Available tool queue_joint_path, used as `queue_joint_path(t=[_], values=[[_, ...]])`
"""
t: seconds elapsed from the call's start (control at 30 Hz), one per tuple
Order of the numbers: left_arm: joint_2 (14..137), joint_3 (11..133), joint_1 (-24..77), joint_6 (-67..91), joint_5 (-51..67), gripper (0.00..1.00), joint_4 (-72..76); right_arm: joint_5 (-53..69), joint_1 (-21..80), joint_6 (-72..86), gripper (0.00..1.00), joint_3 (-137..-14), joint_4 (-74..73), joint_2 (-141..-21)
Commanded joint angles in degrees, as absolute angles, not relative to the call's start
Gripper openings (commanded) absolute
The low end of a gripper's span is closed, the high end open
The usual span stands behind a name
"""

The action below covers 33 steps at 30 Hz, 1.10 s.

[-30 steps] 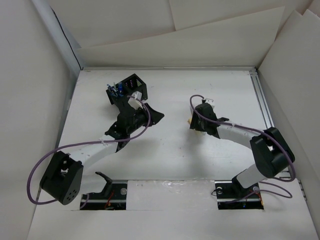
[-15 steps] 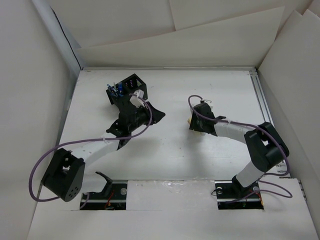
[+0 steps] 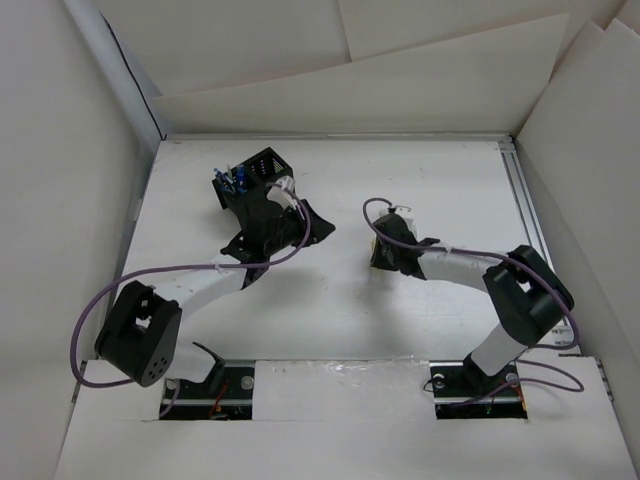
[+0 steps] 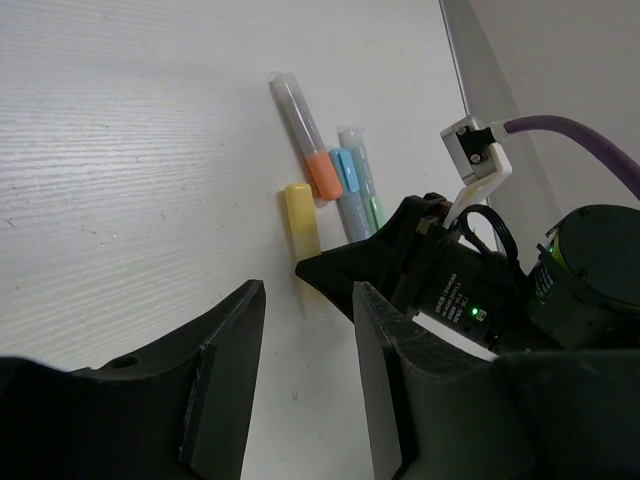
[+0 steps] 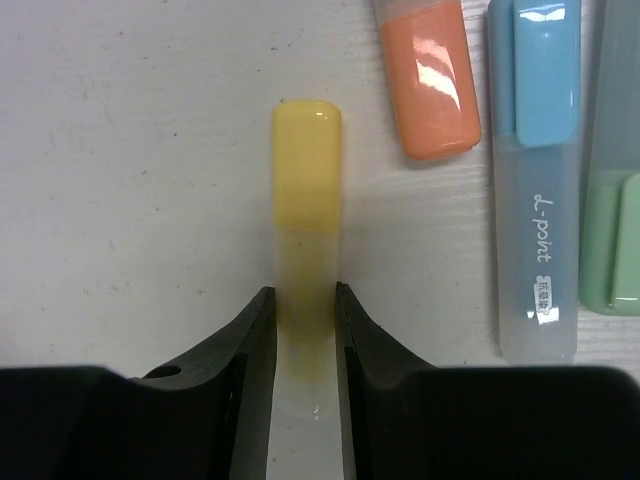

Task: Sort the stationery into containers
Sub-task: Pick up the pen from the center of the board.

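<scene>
At the near edge of the white table (image 3: 400, 180) sit the two arm bases. Just past them, the right gripper (image 5: 305, 296) is clenched on the yellow highlighter (image 5: 306, 170). Its two black fingers (image 5: 255, 330) press against the pen's sides near one end, while the rest of the pen lies flat on the table and points away from the wrist. In the right wrist view, the orange highlighter (image 5: 432, 80) lies near the yellow highlighter but not touching it, on the picture's right. The light blue highlighter (image 5: 535, 200) comes next on that side, and the green highlighter (image 5: 612, 240) lies just beside it at the frame's edge. All three lie roughly parallel to the yellow highlighter. To the left of the yellow highlighter and farther from the bases, the left gripper (image 4: 308, 292) hangs released, with bare table showing between its spread fingers. Farthest off, well apart from the yellow highlighter and to its left, the black mesh organizer (image 3: 262, 168) stands just beyond the left gripper. Blue pens (image 3: 240, 178) stand upright in one of its compartments.
</scene>
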<state>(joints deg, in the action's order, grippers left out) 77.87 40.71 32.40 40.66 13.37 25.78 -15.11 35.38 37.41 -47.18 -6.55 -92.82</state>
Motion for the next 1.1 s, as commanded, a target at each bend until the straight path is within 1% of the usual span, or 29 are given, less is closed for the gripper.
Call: queue_joint_path(t=[0.0, 0.03, 0.07, 0.13, 0.17, 0.2, 0.27, 0.4, 0.5, 0.6, 1.07], values=[[78.3, 43.9, 32.3, 40.1, 14.2, 0.38, 26.1, -18.9, 36.9, 39.1, 0.19, -48.3, -8.3, -94.0], [78.3, 43.9, 32.3, 40.1, 14.2, 0.38, 26.6, -18.9, 36.9, 39.1, 0.15, -48.3, -8.3, -94.0], [78.3, 43.2, 32.3, 40.1, 14.2, 0.38, 26.6, -19.6, 36.9, 39.1, 0.08, -48.3, -8.3, -93.3], [78.9, 43.2, 32.3, 40.1, 14.7, 0.38, 26.6, -19.6, 37.6, 39.6, 0.04, -47.8, -8.3, -91.9], [79.6, 44.0, 32.3, 40.1, 15.4, 0.38, 26.6, -19.6, 38.2, 39.1, 0.04, -46.7, -7.1, -89.8], [80.2, 44.0, 32.3, 39.6, 16.1, 0.38, 26.6, -19.6, 38.2, 38.5, 0.01, -46.0, -6.2, -88.4], [80.2, 44.0, 32.3, 39.6, 17.9, 0.38, 27.2, -18.3, 39.5, 37.4, 0.01, -44.0, -4.7, -83.9], [83.0, 47.2, 32.3, 39.0, 22.8, 0.44, 27.2, -13.7, 40.1, 35.0, 0.00, -41.8, -1.9, -77.4], [84.4, 47.2, 32.3, 39.0, 26.7, 0.50, 29.4, -10.4, 40.7, 34.1, 0.00, -41.3, -1.3, -74.2], [87.0, 48.3, 32.3, 39.6, 30.1, 0.54, 30.7, -7.6, 40.7, 33.6, 0.00, -41.3, -0.1, -73.0], [94.9, 51.4, 34.6, 40.3, 33.3, 0.54, 34.7, 2.4, 40.7, 33.0, 0.00, -39.0, 6.5, -72.4]])
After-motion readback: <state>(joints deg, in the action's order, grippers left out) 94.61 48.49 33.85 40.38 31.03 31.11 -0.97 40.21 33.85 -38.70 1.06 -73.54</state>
